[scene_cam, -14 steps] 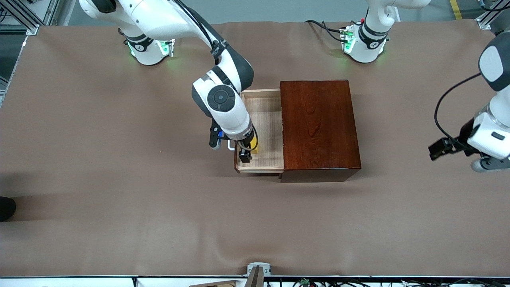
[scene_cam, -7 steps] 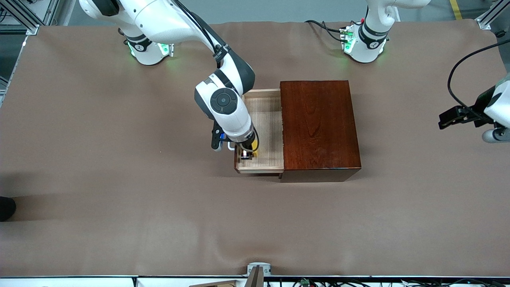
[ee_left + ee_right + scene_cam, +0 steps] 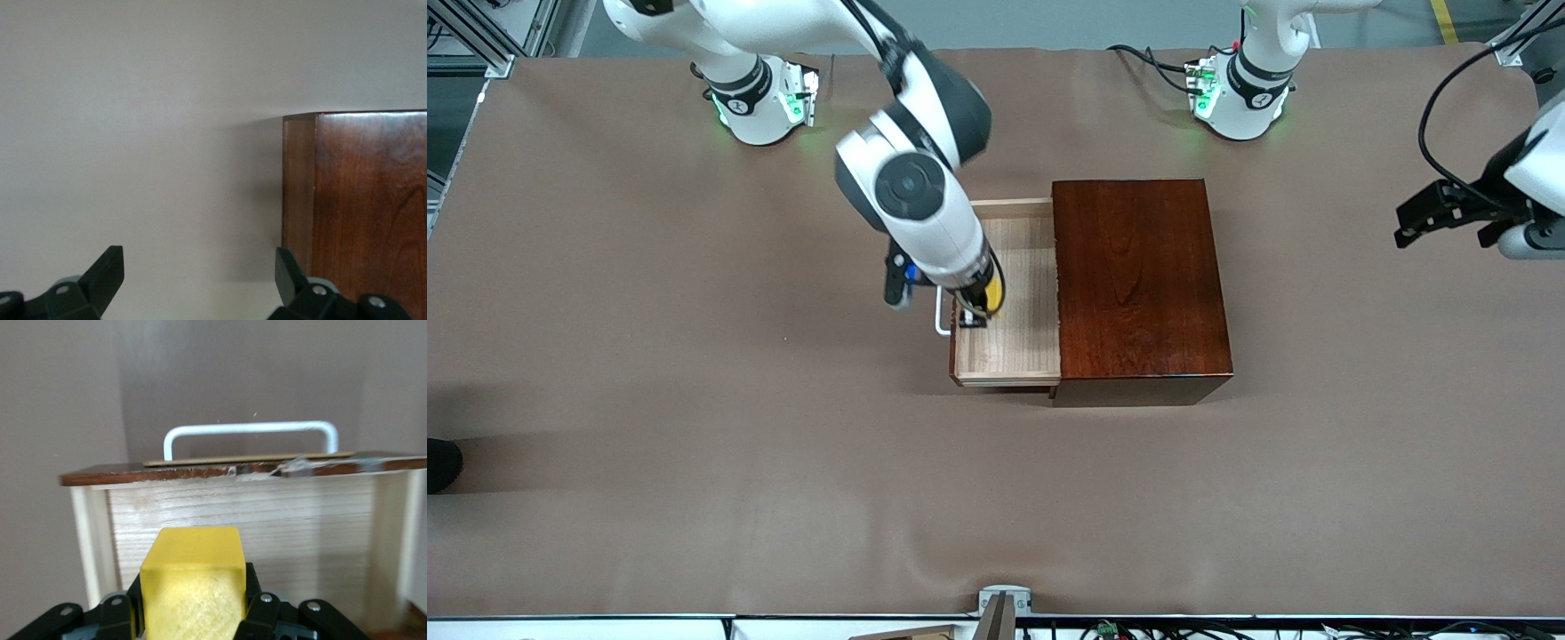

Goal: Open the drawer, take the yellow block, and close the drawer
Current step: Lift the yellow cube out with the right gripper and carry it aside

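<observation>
While the drawer (image 3: 1009,293) stands pulled out of the box (image 3: 1141,280) toward the right arm's end of the table, the first step of the task reads as done. The right gripper (image 3: 975,313) is clamped on the block (image 3: 191,583), which sits between its fingers (image 3: 263,610) above the drawer's tray, so the take appears well under way; the block looks clear of the tray floor, though whether it has cleared the walls cannot be told. Closing the drawer is not yet done.

Contents: the light-wood tray shows nothing else on the floor that is visible; the part under the arm is hidden. The white handle (image 3: 250,433) is untouched on the dark front. The box interior cannot be seen.

The left gripper (image 3: 197,280) waits with jaws apart and empty, over the cloth (image 3: 694,400) toward the left arm's end of the table, beside the box's end.

Remaining, by judgement: carry the block out, then push the drawer home.
</observation>
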You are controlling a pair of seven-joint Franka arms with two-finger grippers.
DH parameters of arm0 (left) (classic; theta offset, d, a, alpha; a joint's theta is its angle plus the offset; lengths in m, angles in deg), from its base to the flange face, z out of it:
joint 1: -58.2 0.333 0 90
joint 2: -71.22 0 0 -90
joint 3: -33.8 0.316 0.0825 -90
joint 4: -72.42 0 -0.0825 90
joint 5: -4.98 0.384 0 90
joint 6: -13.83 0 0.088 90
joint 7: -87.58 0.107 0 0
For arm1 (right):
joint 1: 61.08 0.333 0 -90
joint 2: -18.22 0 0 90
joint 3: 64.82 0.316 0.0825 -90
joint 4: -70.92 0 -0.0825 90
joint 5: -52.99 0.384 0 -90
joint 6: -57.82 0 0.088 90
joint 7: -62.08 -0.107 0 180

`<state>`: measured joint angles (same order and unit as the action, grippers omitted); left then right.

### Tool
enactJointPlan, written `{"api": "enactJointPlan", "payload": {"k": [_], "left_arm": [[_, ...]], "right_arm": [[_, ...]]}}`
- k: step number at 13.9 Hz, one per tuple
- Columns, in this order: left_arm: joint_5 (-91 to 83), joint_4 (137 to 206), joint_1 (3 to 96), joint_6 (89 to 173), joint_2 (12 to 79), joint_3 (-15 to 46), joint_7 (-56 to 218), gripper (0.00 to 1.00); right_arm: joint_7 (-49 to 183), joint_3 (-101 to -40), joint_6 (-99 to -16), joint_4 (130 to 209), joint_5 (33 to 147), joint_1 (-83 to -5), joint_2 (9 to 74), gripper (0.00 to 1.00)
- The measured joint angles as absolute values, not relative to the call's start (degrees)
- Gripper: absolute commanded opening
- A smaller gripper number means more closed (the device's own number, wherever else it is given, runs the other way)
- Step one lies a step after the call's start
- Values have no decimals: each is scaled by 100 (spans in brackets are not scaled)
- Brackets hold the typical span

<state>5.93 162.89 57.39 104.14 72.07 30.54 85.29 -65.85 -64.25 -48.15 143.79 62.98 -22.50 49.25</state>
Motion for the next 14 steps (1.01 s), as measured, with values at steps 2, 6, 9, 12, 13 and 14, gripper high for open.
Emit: {"api": "enactJointPlan", "payload": {"k": [2, 6, 9, 12, 13, 14], "left_arm": [[593, 16299, 5736, 10392, 7206, 3012, 8543, 100], [593, 16303, 5629, 10392, 7205, 2982, 8555, 100], [593, 16303, 5619, 10392, 7192, 2951, 8546, 100], [546, 16300, 5627, 10395, 7152, 2957, 8386, 100], [389, 16286, 5631, 10409, 7105, 2963, 8075, 100], [235, 16233, 5634, 10448, 7012, 2961, 7702, 100]], "right_arm": [[-5614, -6437, -4096, 14346, 6297, -2508, 4618, 0], [-2874, -6547, -3104, 14365, 6264, -3569, 4464, 0], [-620, -6572, -2874, 14378, 5917, -4663, 4463, 0], [1623, -6583, -3137, 14432, 5669, -5531, 4474, 0], [2368, -6585, -3338, 14455, 5628, -5823, 4505, 0], [3057, -6588, -3555, 14486, 5593, -6111, 4559, 0]]}}
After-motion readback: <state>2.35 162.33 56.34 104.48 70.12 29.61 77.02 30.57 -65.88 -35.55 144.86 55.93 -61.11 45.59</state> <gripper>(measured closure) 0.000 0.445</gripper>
